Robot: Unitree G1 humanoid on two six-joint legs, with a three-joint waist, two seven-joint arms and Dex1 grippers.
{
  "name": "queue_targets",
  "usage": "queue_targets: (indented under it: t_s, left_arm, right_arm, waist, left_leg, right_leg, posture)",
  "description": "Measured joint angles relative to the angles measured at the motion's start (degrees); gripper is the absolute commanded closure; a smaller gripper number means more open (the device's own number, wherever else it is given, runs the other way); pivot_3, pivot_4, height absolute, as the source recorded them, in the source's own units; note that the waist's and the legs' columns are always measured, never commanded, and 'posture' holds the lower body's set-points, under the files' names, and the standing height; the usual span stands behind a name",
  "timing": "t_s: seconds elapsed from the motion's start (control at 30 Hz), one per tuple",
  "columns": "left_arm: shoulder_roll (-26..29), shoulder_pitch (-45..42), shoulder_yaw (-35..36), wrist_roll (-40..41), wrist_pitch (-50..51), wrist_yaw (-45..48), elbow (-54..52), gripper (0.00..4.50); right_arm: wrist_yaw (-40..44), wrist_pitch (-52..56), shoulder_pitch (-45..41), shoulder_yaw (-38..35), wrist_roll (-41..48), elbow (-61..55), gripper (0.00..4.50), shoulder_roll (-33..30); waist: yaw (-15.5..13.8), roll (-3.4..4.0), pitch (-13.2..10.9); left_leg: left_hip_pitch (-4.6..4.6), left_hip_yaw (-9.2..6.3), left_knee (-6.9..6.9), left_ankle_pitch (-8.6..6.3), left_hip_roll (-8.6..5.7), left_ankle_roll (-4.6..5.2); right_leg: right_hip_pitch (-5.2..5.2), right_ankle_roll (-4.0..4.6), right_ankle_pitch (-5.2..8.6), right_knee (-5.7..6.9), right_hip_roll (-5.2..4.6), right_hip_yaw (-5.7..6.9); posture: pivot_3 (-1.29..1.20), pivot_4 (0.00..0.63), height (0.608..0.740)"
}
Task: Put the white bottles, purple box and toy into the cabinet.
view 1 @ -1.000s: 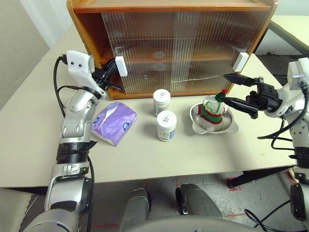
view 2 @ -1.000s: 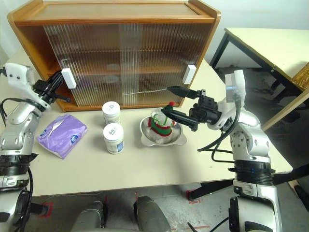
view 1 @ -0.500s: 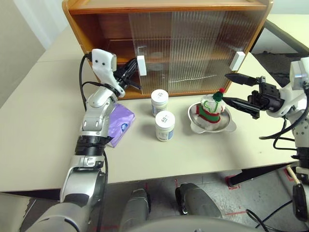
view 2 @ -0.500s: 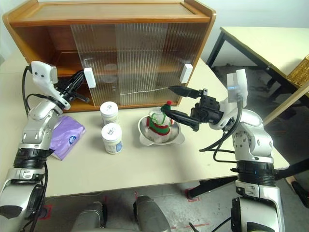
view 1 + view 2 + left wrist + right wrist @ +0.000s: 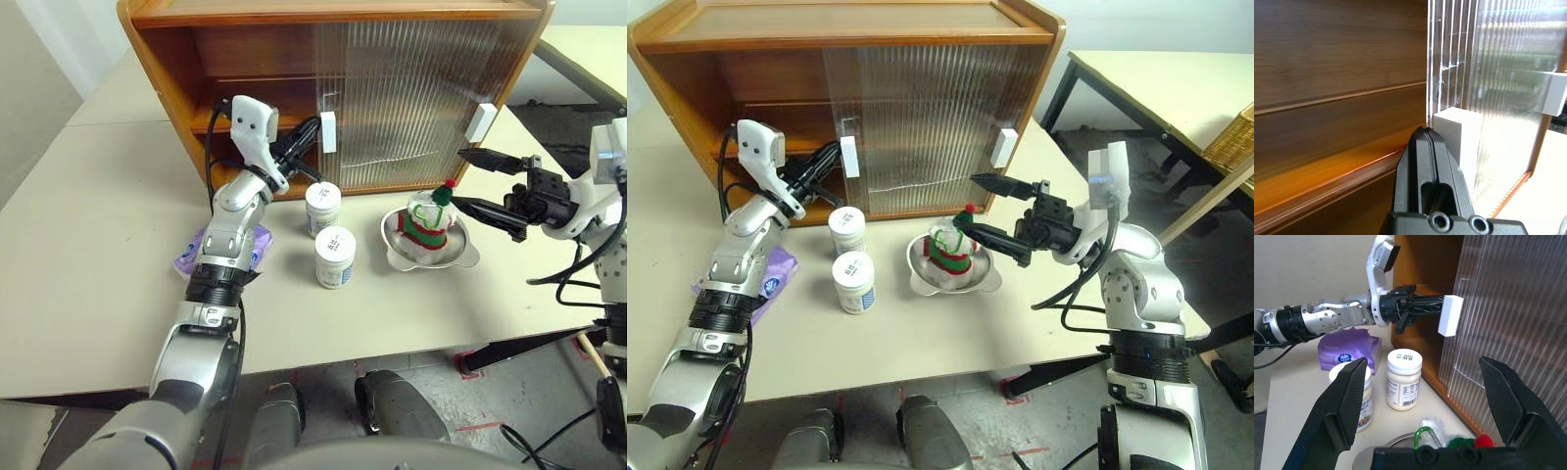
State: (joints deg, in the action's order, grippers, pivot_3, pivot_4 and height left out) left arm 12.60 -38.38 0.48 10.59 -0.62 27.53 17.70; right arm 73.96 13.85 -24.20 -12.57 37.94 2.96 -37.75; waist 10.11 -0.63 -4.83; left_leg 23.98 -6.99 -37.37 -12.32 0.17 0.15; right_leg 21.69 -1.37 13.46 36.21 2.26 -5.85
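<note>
The wooden cabinet stands at the back of the table, its left part uncovered. My left gripper is shut, its tips against the left side of the sliding door's white handle. Two white bottles stand in front of the cabinet. The purple box lies on the table, partly hidden behind my left arm. In a steel bowl stands the toy, upright. Just right of it, my right gripper hangs open with nothing between its fingers.
The steel bowl sits right of the bottles. The other door's white handle is near the cabinet's right end. The table's front edge runs close below the bottles. Another table stands at the back right.
My left gripper has moved to the right with the white handle, and the ribbed door has slid right, uncovering the cabinet's left part. The right arm has not moved.
</note>
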Motion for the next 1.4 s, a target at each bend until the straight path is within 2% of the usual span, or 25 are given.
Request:
queue_targets:
  t_s: [0.17,0.4,0.6,0.77,0.87,1.0,1.13,1.27,1.4]
  left_arm:
    - [-0.05,-0.24,-0.36,-0.19,-0.21,0.02,0.24,4.47]
    - [2.31,1.25,1.72,1.06,0.73,-0.05,-2.65,2.25]
    - [7.42,7.5,6.31,3.59,5.4,-0.08,-10.23,0.06]
    - [10.16,11.39,8.23,6.93,12.4,0.34,-17.4,0.02]
    - [13.13,14.25,9.16,10.83,19.97,1.14,-23.26,0.02]
    - [21.98,19.67,17.41,20.6,40.25,0.47,-31.53,0.02]
    - [26.07,23.2,26.58,28.85,53.67,-0.71,-33.86,0.02]
    - [31.69,31.77,31.08,32.91,62.98,0.48,-35.63,0.02]
    - [34.53,36.51,32.36,34.34,66.91,1.57,-36.73,0.02]
  right_arm:
    - [0.0,0.09,0.0,0.0,0.01,-0.01,0.0,0.0]
    - [-0.19,0.09,0.19,0.03,0.01,-0.2,0.0,0.26]
    - [-0.17,0.09,0.26,0.11,0.0,-0.11,0.0,0.44]
    - [-0.16,0.08,0.21,0.26,-0.01,-0.08,0.0,0.63]
    - [-0.13,0.08,0.06,0.41,-0.02,-0.05,0.0,0.72]
    - [0.23,0.08,-0.01,0.3,-0.02,0.31,0.0,0.37]
    - [0.42,0.06,-0.21,0.37,-0.07,0.6,0.0,0.44]
    - [0.67,-0.04,-0.54,0.39,-0.2,1.17,0.0,0.43]
    - [0.85,-0.13,-0.6,0.44,-0.31,1.73,0.0,0.45]
  waist:
    - [0.04,0.0,-0.01]
    - [0.37,0.02,-0.01]
    - [0.82,0.04,-0.02]
    - [0.65,0.05,-0.03]
    - [0.75,0.05,-0.03]
    - [1.29,0.04,-0.03]
    - [1.27,0.07,-0.01]
    - [1.34,0.07,-0.01]
    - [1.03,0.09,-0.02]
  left_leg:
    - [0.03,-0.12,-0.39,-0.15,-0.02,0.17]
    - [0.0,-0.09,-0.46,-0.15,-0.02,0.18]
    - [0.0,-0.06,-0.38,-0.17,-0.04,0.13]
    - [0.01,-0.12,-0.35,-0.18,-0.02,0.12]
    - [0.02,-0.15,-0.29,-0.24,0.08,0.04]
    - [0.03,0.07,0.01,-0.28,0.01,-0.14]
    - [-0.05,0.11,0.46,-0.19,0.26,-0.25]
    - [-0.02,0.17,0.72,-0.2,0.46,-0.29]
    - [-0.03,0.15,0.9,-0.2,0.49,-0.31]
  right_leg:
    - [-0.1,-0.27,0.0,-0.01,-0.02,-0.12]
    - [-0.11,-0.3,-0.1,-0.01,-0.03,-0.3]
    - [-0.04,-0.17,-0.06,-0.01,0.04,-0.29]
    - [-0.01,-0.01,-0.1,-0.01,-0.05,-0.31]
    - [0.11,0.15,-0.17,0.01,-0.07,-0.47]
    - [0.41,0.65,-0.35,0.04,0.02,-0.65]
    - [0.66,0.81,-0.3,0.06,-0.05,-0.96]
    - [0.92,1.01,-0.18,0.1,-0.03,-1.07]
    - [1.01,1.14,-0.13,0.12,-0.03,-1.08]
  posture:
    - [-0.32,0.093,0.74]
    - [-0.31,0.099,0.74]
    - [-0.3,0.103,0.74]
    - [-0.3,0.104,0.74]
    - [-0.3,0.104,0.74]
    - [-0.29,0.106,0.74]
    - [-0.29,0.108,0.74]
    - [-0.28,0.11,0.74]
    - [-0.28,0.11,0.74]
